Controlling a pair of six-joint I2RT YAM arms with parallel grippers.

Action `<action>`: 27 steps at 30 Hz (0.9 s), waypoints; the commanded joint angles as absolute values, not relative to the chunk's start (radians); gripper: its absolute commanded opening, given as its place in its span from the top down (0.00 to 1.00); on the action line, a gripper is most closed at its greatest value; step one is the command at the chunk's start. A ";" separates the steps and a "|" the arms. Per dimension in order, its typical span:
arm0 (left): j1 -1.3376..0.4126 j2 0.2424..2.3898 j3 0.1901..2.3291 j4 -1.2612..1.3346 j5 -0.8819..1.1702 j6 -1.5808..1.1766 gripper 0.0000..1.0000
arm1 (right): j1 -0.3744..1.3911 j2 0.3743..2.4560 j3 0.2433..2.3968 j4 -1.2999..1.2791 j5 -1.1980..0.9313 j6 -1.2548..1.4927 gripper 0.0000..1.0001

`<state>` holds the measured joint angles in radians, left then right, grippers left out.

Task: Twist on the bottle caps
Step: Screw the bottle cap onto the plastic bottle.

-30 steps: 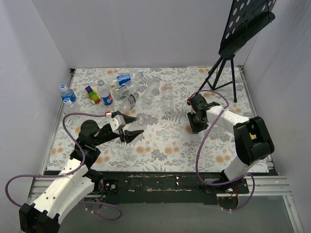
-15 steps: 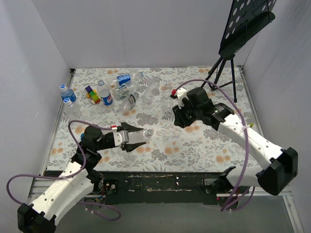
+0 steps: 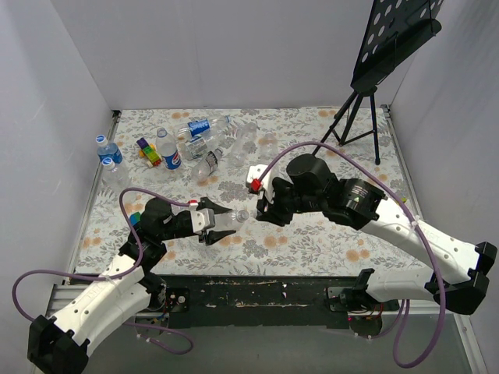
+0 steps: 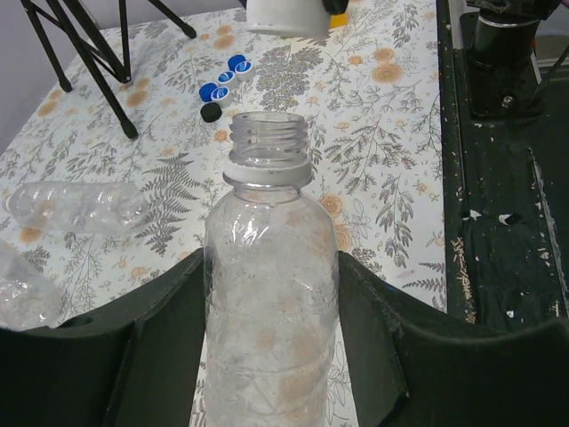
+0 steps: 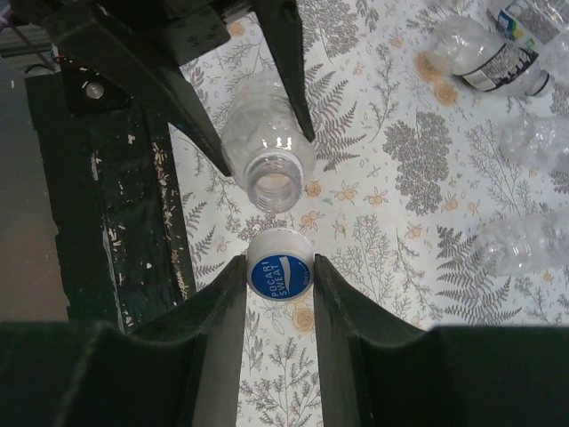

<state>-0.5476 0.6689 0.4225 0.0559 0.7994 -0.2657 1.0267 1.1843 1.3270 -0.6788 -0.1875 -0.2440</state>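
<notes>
"POCARI SWEAT" in white on the blue bottle cap

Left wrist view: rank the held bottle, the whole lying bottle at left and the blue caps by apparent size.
Largest: held bottle, though it is nearest the camera.
Next: lying bottle.
Smallest: blue caps, which look alike among themselves.

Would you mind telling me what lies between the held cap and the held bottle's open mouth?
Nothing. The right wrist view shows only a bare gap between the cap and the bottle.
</notes>
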 commanded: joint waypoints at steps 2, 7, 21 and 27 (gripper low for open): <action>-0.552 0.670 0.459 0.054 0.821 -0.267 0.89 | 1.077 1.173 1.384 -0.660 -0.204 -0.351 0.85; -0.554 0.678 0.462 0.054 0.850 -0.271 0.89 | 1.098 1.192 1.384 -0.641 -0.212 -0.385 0.86; -0.561 0.689 0.468 0.054 0.896 -0.278 0.91 | 1.118 1.232 1.361 -0.607 -0.244 -0.443 0.86; -0.561 0.693 0.469 0.067 0.914 -0.313 0.93 | 1.127 1.244 1.361 -0.618 -0.262 -0.460 0.86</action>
